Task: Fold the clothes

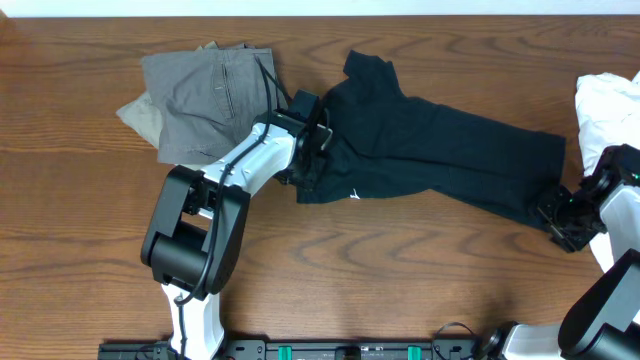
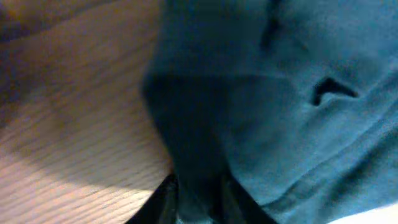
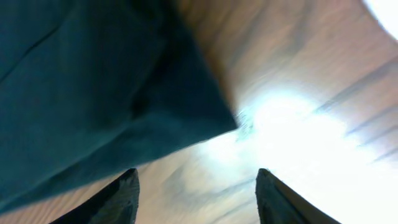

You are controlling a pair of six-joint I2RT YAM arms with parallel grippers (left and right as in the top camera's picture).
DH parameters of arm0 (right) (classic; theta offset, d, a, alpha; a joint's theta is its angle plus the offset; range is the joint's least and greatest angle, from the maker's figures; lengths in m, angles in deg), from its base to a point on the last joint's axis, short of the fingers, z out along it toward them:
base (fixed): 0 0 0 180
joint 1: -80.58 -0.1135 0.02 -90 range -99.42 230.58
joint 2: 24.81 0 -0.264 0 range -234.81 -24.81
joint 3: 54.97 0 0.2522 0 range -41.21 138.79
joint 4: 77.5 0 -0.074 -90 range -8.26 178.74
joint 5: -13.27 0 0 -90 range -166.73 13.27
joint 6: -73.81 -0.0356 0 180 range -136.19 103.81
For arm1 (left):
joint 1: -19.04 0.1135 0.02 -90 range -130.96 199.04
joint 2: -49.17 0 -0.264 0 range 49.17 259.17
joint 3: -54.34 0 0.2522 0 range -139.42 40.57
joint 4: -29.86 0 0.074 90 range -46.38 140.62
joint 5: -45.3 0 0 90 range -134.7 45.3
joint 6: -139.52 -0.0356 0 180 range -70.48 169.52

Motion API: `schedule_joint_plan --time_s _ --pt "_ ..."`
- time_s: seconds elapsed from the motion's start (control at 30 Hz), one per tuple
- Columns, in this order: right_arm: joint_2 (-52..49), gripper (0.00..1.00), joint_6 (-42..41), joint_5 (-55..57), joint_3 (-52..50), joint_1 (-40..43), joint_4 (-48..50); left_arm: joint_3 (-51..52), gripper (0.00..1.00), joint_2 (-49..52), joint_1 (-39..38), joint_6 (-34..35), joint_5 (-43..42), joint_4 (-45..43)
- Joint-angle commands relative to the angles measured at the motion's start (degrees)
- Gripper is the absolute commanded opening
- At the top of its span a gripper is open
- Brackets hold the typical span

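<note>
Cloth in three lots lies straight on the wooden table (image 1: 420, 290). Seen from overhead, the black T-shirt (image 1: 440, 150) is spread across the middle as a long, crumpled band. It runs from about 10 o'clock of the table's centre, where one part sticks out toward 12, down to its other end at about 4 o'clock. Grey-green trousers (image 1: 205, 95), folded with a seam and a pocket showing, sit at 9 to 10 o'clock of the shirt, just beside its near end. A white cloth (image 1: 608, 110) is bunched at the table's 3 o'clock edge, near the shirt's right end but apart from it.

The left gripper (image 1: 315, 150) is down on the shirt's 9 o'clock end. In the left wrist view its two dark fingers (image 2: 163, 202) stand close together at 6 o'clock of the picture. A dark fold of the shirt lies between them, not yet pinched, and bare wood lies off to 9 o'clock.

The right gripper (image 1: 560, 215) sits at the shirt's 4 o'clock corner. In the blurred right wrist view its fingers (image 3: 121, 196) stand well apart with only bare wood between them. The shirt's corner lies at 11 o'clock of them. Its hem runs down close to the left-hand finger, though I cannot tell whether it touches.

A small white speck (image 1: 355, 195) shows on the shirt's lower hem, at 5 o'clock of the left gripper. It is too small to tell whether it is a label or to read.
</note>
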Motion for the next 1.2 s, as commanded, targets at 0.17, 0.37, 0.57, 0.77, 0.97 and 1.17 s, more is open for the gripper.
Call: schedule_joint_plan --time_s 0.17,0.37,0.57,0.77,0.97,1.17 --pt "-0.31 0.42 -2.56 3.28 -8.57 -0.57 13.16 0.57 0.08 0.33 0.09 -0.92 -2.91 0.24" --pt "-0.22 0.09 -3.1 2.97 -10.36 -0.35 16.46 0.57 0.06 0.33 0.09 -0.9 -2.64 0.76" --pt "2.38 0.01 -2.82 3.48 -4.39 3.56 7.8 0.55 0.06 0.31 0.79 -0.9 1.29 5.33" --pt "6.91 0.01 -1.73 3.93 1.77 6.14 0.92 0.55 0.06 0.31 3.02 -0.87 2.05 9.31" --pt "8.85 0.01 -1.53 6.51 1.95 6.05 -0.61 0.52 0.06 0.28 5.11 -0.85 2.05 10.08" --pt "8.74 0.02 -1.57 9.46 1.62 5.9 -3.91 0.52 0.06 -1.27 6.03 -0.9 2.03 11.85"
